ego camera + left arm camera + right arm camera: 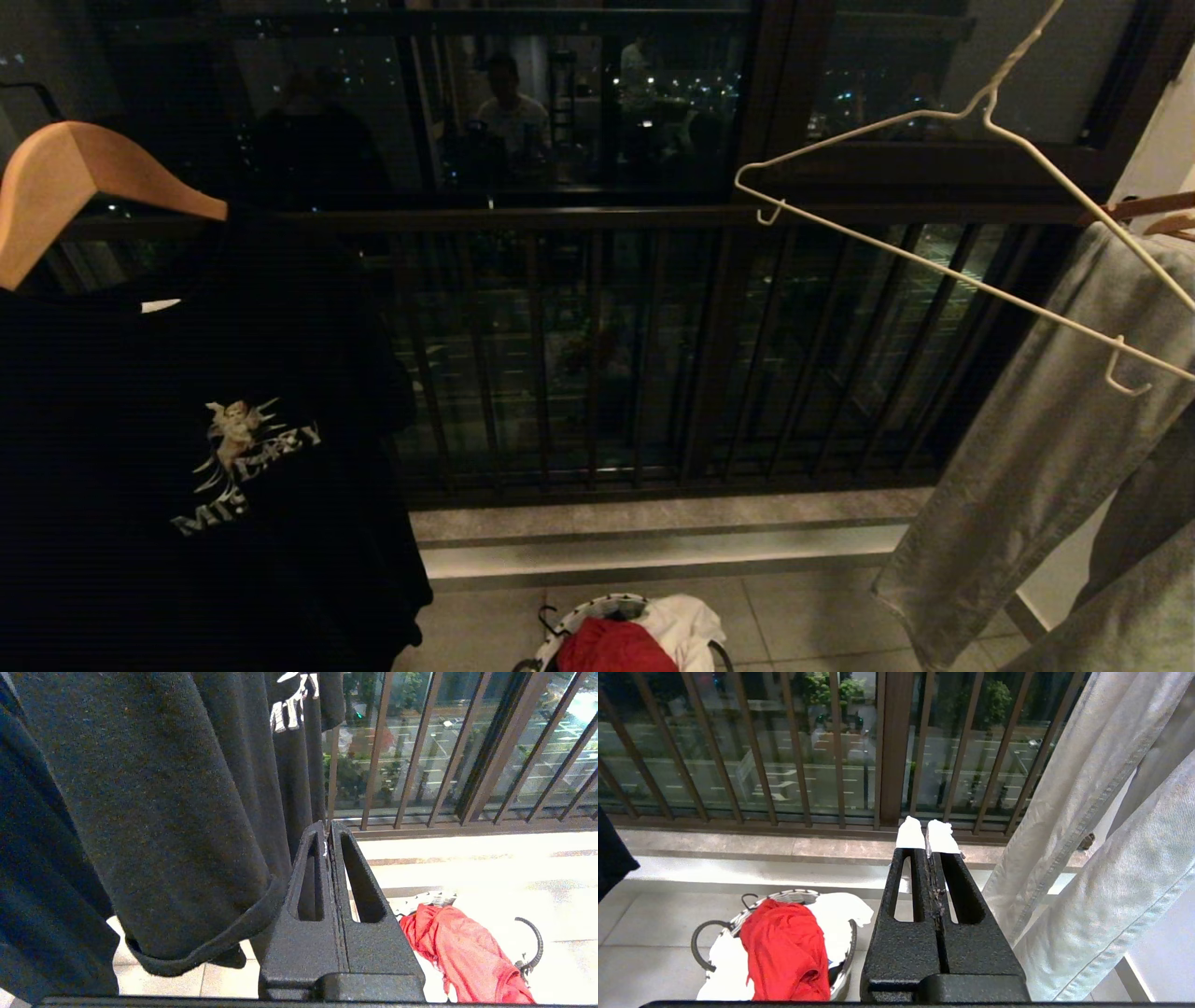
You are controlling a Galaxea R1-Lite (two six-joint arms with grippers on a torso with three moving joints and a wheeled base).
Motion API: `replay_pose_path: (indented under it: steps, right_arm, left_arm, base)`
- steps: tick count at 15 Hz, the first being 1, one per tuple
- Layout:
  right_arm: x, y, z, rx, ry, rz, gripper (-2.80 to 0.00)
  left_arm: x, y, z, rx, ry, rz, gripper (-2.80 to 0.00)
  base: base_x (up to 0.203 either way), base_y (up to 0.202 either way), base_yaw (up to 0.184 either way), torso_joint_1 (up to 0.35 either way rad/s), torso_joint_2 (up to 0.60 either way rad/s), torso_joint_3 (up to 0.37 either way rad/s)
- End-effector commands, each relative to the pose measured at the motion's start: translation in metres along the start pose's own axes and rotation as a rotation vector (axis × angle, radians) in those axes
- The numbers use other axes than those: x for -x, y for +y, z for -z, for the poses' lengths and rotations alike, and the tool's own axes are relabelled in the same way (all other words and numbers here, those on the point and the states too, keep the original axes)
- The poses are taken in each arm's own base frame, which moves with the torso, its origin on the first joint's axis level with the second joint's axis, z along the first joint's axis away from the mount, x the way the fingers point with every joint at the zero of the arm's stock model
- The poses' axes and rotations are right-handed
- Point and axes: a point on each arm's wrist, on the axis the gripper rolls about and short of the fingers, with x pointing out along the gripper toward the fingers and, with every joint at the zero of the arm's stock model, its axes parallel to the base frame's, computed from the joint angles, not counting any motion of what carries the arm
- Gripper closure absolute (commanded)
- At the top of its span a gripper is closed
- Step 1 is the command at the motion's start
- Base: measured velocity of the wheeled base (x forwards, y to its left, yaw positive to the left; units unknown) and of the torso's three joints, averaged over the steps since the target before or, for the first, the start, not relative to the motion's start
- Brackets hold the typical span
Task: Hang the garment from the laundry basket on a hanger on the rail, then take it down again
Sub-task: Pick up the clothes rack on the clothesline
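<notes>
The red garment (616,649) lies bunched on top in the laundry basket (597,605) on the floor tiles, low in the head view. The right wrist view shows the garment (784,947) draped over the basket's patterned rim (794,895). The cream wire hanger (934,267) hangs bare and tilted at upper right, its neck running up out of frame; the rail is out of view. My left gripper (327,827) is shut and empty beside a black shirt, with the garment (462,956) below and apart. My right gripper (928,833), white-tipped, is shut and empty above the floor. Neither arm shows in the head view.
A black T-shirt (187,448) on a wooden hanger (84,177) fills the left. Grey trousers (1046,420) hang at the right. A white T-shirt (836,919) lies under the red one. A barred window railing (579,355) and a raised sill stand behind the basket.
</notes>
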Motion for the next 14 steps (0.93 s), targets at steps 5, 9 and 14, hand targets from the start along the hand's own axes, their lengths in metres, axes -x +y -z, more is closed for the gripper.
replay_pose_path:
  steps: [5, 9, 14]
  right_arm:
    - [-0.0001, 0.0, 0.0, 0.002, 0.001, -0.001, 0.0]
    - [-0.0001, 0.0, 0.0, 0.0, 0.001, 0.0, 0.0]
    - [-0.0001, 0.0, 0.0, 0.003, 0.001, -0.001, 0.0]
  left_arm:
    - [-0.0001, 0.0, 0.0004, 0.0, 0.001, -0.001, 0.0]
    - [-0.0001, 0.0, 0.0004, 0.0, 0.001, 0.0, 0.0]
    - [-0.0001, 0.0, 0.0004, 0.0, 0.001, 0.0, 0.0]
  base:
    - [0.0, 0.0, 0.0, 0.0, 0.0, 0.0]
    - [0.0, 0.0, 0.0, 0.0, 0.0, 0.0]
    - [0.0, 0.0, 0.0, 0.0, 0.0, 0.0]
